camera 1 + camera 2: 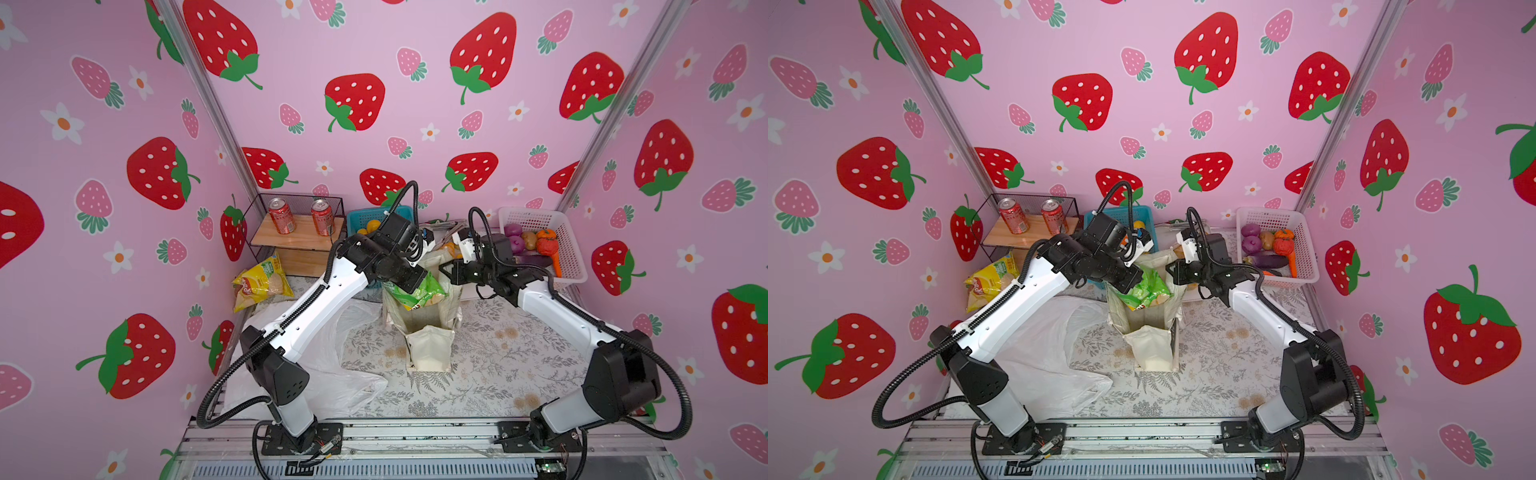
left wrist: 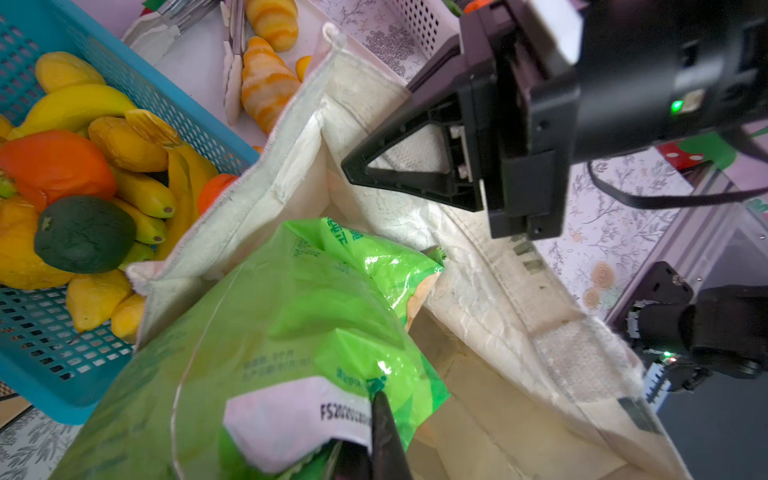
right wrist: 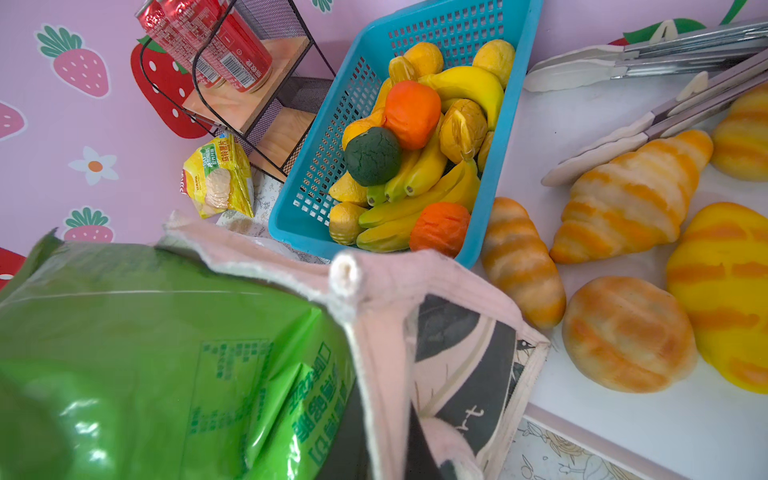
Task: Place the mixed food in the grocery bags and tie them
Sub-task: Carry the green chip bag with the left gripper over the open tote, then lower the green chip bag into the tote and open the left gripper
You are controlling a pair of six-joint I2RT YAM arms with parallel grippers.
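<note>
A thin, wrinkled white plastic bag (image 1: pixel 332 374) sprawls flat on the floral cloth (image 1: pixel 498 353), left of the upright, boxy cream canvas tote (image 1: pixel 430 353). A glossy, crinkly green snack packet (image 1: pixel 415 291) pokes from the tote's mouth, its sealed edge pinched tight in the left gripper (image 2: pixel 374 415). The right gripper (image 1: pixel 451 272), nearly closed, seems to nip the tote's coarse rim.
</note>
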